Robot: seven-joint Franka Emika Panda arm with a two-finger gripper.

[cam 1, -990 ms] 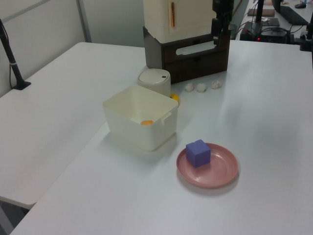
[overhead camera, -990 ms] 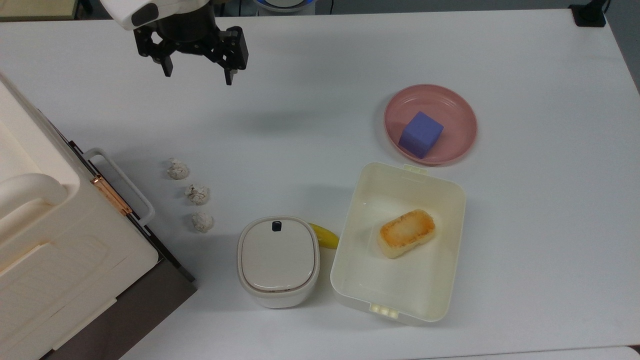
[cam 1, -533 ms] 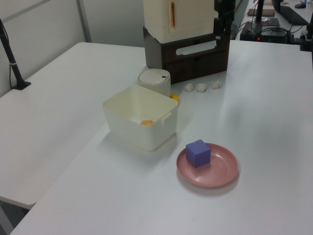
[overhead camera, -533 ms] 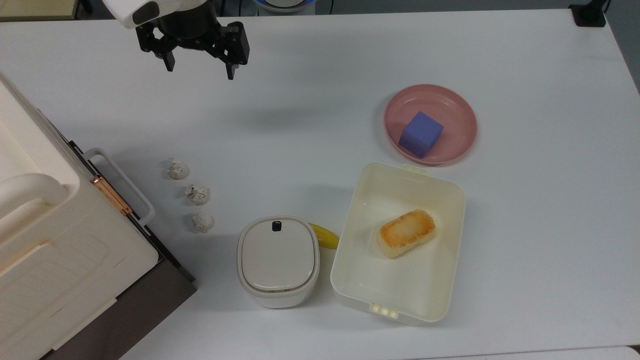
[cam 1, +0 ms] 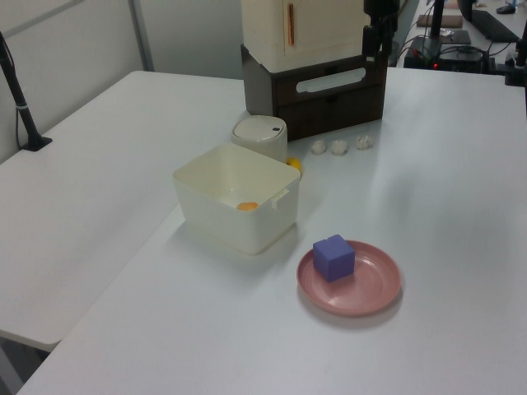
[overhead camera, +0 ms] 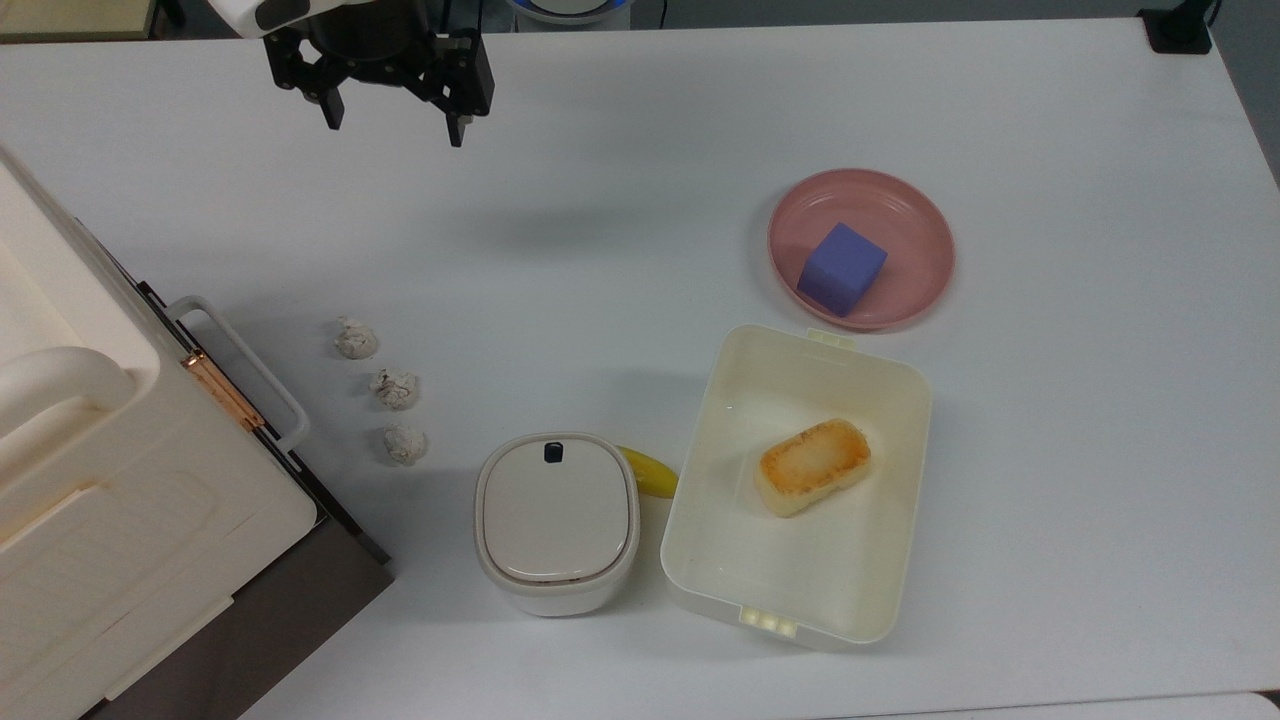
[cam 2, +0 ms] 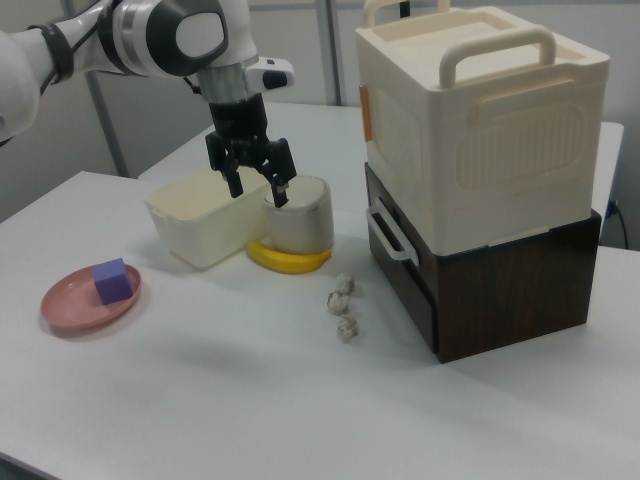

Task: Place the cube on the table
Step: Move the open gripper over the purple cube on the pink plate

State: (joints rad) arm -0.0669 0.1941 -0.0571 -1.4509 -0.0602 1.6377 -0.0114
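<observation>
The purple-blue cube (overhead camera: 842, 268) (cam 1: 333, 257) (cam 2: 113, 281) rests on the round pink plate (overhead camera: 920, 245) (cam 1: 370, 292) (cam 2: 70, 308), on the white table (overhead camera: 620, 230) (cam 1: 461, 181) (cam 2: 230, 400). My black gripper (overhead camera: 392, 122) (cam 2: 259, 187) hangs open and empty high above the table near the top view's upper left, far from the cube. In the left view the gripper (cam 1: 375, 37) is at the far top, in front of the stacked boxes.
A cream tray (overhead camera: 700, 520) holds a toasted bread block (overhead camera: 812, 466). Beside it stand a lidded cream container (overhead camera: 556, 520) and a banana (overhead camera: 650, 471). Three crumpled white balls (overhead camera: 394, 388) lie near a cream box on a dark drawer cabinet (cam 2: 470, 180).
The gripper has drifted slightly towards the top view's upper edge and stayed open. The cube and plate have not moved.
</observation>
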